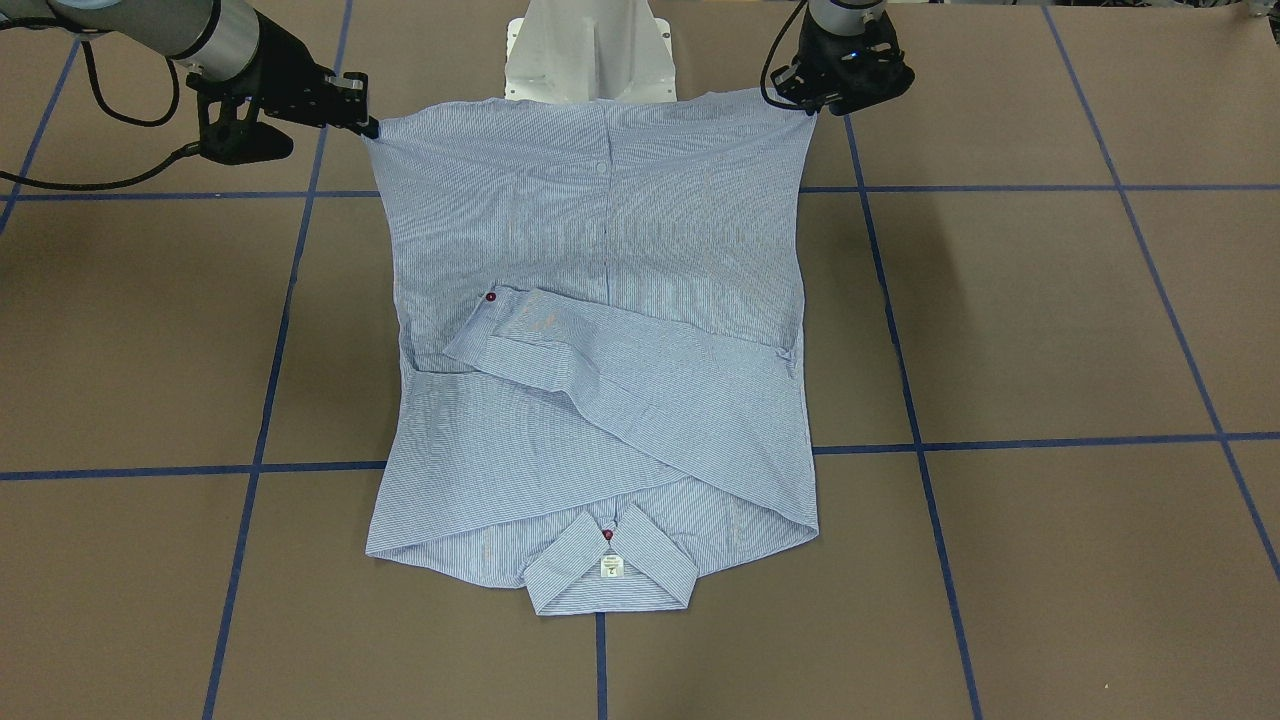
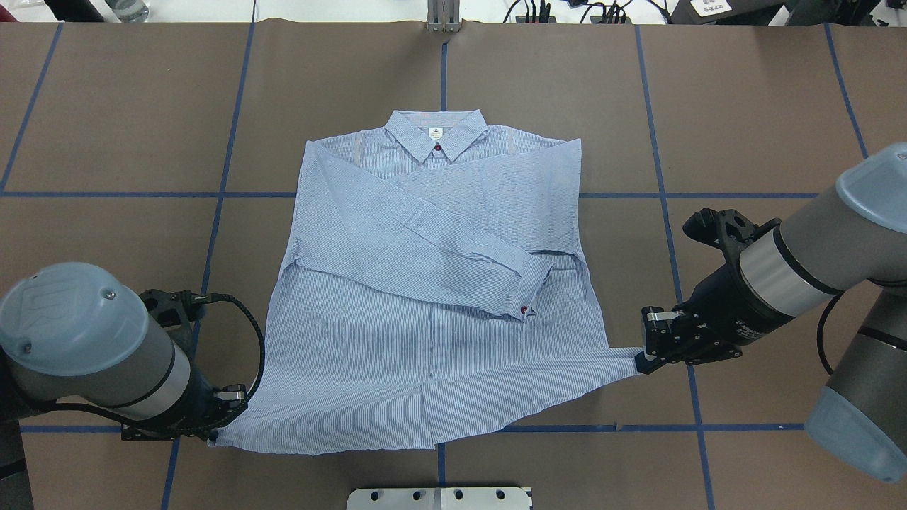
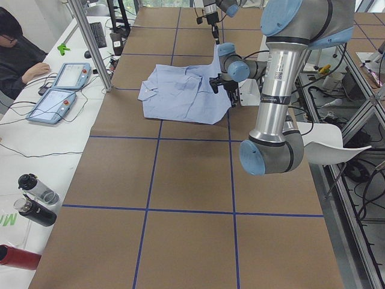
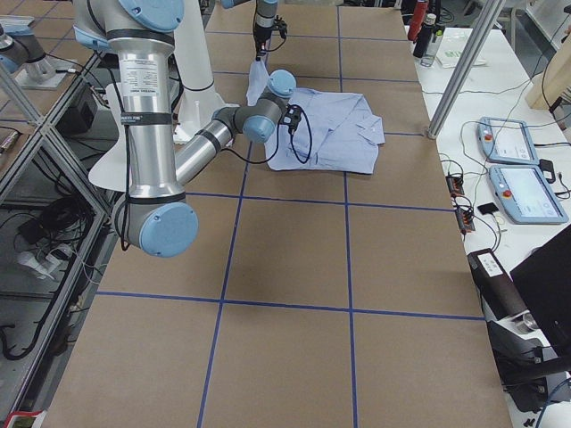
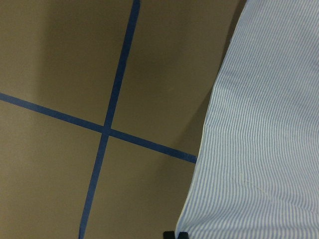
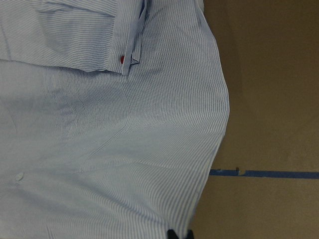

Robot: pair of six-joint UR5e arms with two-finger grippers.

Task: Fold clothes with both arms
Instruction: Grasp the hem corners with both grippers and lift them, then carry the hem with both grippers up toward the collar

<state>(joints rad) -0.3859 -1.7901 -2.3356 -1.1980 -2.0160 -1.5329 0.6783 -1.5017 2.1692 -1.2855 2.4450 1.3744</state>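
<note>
The clothes are one light blue striped shirt (image 2: pixel 425 340) lying front up on the brown table, collar (image 2: pixel 436 134) at the far side and both sleeves folded across the chest, a cuff (image 2: pixel 524 297) on top. My left gripper (image 2: pixel 221 418) is shut on the shirt's left hem corner near the robot. My right gripper (image 2: pixel 641 361) is shut on the right hem corner, pulling it out sideways. In the front-facing view the left gripper (image 1: pixel 812 105) and right gripper (image 1: pixel 370 125) hold the hem stretched between them, raised a little off the table. Each wrist view shows striped cloth (image 6: pixel 124 149) at the fingertips.
The white pedestal base (image 1: pixel 590 50) stands just behind the lifted hem. Blue tape lines (image 2: pixel 205 269) grid the table. A person (image 3: pixel 18 54) sits at a side table with two control tablets (image 3: pixel 60 90) and bottles (image 3: pixel 36 198) beyond the far edge.
</note>
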